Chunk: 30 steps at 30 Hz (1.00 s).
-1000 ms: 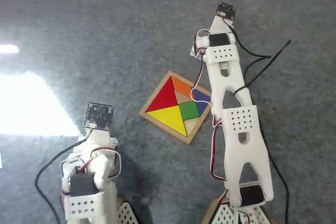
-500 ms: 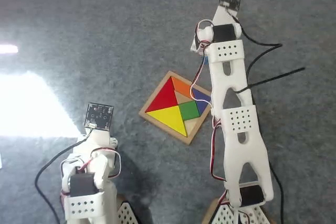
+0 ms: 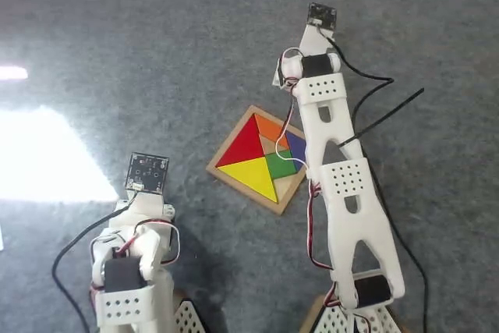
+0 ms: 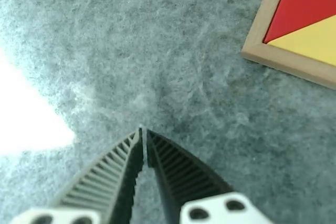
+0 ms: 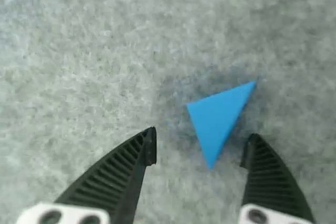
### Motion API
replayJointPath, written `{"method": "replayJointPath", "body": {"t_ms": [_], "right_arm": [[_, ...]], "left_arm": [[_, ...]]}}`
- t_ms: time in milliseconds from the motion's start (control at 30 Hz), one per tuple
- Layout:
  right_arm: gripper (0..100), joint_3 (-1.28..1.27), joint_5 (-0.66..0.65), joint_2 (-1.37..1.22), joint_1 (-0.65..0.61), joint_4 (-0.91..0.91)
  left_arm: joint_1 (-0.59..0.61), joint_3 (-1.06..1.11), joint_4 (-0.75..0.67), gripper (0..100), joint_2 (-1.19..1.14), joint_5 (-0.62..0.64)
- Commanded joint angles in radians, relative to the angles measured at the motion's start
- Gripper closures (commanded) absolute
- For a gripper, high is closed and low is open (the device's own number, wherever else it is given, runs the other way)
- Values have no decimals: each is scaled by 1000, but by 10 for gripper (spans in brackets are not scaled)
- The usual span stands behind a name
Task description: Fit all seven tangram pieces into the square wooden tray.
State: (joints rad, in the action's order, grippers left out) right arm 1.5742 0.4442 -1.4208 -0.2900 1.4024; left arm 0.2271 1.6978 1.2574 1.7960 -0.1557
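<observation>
Now | blue triangle (image 5: 218,116) | flat on grey felt (image 5: 79,51) | between parted right jaws

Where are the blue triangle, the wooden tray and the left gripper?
blue triangle (image 5: 218,116), right wrist view, middle of its top face.
wooden tray (image 4: 294,63), left wrist view, on its rim.
left gripper (image 4: 144,132), left wrist view, between its shut fingertips.

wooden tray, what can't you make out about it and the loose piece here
- High view: the right arm covers the wooden tray's right corner and part of the dark blue piece, so the count of pieces inside is unsettled.
- Left wrist view: the picture's edge cuts off the wooden tray past one corner.
- Right wrist view: how high the right claw hangs over the light blue triangle.
</observation>
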Motion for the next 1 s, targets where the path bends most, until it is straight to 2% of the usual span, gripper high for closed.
{"method": "replayJointPath", "body": {"t_ms": [0, 133, 367, 733, 900, 967], "right_arm": [[818, 2, -9, -4, 18, -16], [893, 6, 58, -5, 50, 2], [848, 3, 83, -10, 59, 24], [845, 9, 141, -2, 61, 266], [845, 109, 121, -1, 51, 338], [845, 106, 78, 28, 33, 292]], "left_arm": [[-5, -15, 5, 987, 20, -6], [-5, -15, 5, 987, 20, -6], [-5, -15, 5, 987, 20, -6], [-5, -15, 5, 987, 20, -6], [-5, -15, 5, 987, 20, -6], [-5, -15, 5, 987, 20, -6]]}}
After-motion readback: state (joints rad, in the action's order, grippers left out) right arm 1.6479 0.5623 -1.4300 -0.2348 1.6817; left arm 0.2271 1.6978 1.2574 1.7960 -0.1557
